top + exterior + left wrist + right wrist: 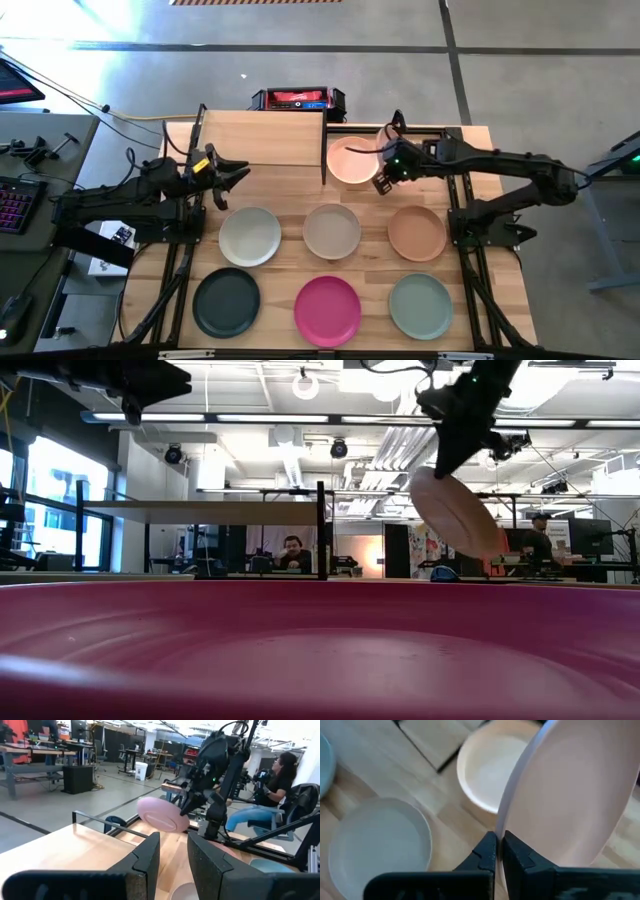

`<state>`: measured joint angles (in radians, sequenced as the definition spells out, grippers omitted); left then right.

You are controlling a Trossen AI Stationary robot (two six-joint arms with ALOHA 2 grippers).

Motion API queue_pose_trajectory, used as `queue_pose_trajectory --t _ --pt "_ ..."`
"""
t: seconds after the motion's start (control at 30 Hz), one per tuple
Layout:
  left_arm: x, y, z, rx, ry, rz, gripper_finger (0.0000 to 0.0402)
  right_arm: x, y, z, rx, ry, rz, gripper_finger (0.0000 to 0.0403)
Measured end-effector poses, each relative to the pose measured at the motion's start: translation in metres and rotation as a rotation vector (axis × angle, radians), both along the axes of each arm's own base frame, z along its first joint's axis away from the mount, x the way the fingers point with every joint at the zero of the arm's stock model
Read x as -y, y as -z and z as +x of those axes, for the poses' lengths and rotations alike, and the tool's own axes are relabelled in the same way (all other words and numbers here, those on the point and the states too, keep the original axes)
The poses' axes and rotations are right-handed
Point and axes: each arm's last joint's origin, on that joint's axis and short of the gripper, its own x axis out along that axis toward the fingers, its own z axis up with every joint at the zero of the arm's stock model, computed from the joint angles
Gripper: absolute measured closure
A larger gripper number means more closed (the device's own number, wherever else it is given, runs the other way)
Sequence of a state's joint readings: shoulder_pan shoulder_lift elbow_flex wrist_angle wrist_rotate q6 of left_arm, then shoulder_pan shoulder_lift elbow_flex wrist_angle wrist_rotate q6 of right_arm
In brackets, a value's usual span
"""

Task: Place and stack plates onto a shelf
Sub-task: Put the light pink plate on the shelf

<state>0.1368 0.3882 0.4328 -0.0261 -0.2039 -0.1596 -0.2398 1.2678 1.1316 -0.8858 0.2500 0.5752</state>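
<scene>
My right gripper [383, 180] is shut on a pink plate [570, 790], raised above the table just right of the shelf [262, 140], a light-wood panel on thin black posts [320, 530]. The low view shows the plate [455, 510] tilted in the air below the gripper. Beneath and beyond it a peach plate [482, 770] lies flat on the tabletop. My left gripper [228, 180] stands open and level at the shelf's near left corner, with nothing between its fingers [145, 857]. My right gripper pinches the pink plate's rim [501, 827] between its two fingers, one on each face. The fingers slant down from the table's right side. The plate is lifted clear of the table and hangs tilted from the fingers.
Six more plates lie in two rows on the near half of the table: off-white [250, 235], beige [332, 230], terracotta [416, 232], dark green [226, 302], magenta [328, 310], sage green [421, 305]. A red-and-black box [297, 99] stands behind the shelf. People sit beyond the table.
</scene>
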Motion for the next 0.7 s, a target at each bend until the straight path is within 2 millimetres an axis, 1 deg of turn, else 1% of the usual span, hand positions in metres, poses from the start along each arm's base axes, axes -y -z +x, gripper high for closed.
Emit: queue_pose_trajectory --t 0.07,0.3,0.5,0.6,0.7 --pt "0.0 0.001 0.002 -0.008 0.0 -0.005 0.0312 0.001 -0.008 0.001 0.014 -0.004 -0.031 0.0403" --pt "-0.002 0.005 0.008 -0.046 -0.015 -0.016 0.0311 0.003 -0.049 0.005 0.112 -0.048 -0.135 0.0403" --pt "-0.001 0.008 0.014 -0.054 0.015 -0.094 0.0289 0.003 -0.08 0.005 0.181 -0.08 -0.219 0.0403" --pt "-0.002 0.01 0.017 -0.042 0.01 -0.182 0.027 0.001 -0.09 0.006 0.197 -0.14 -0.273 0.0403" --pt "-0.005 0.013 0.02 -0.004 -0.028 -0.338 0.0251 -0.002 -0.096 0.009 0.204 -0.219 -0.338 0.0403"
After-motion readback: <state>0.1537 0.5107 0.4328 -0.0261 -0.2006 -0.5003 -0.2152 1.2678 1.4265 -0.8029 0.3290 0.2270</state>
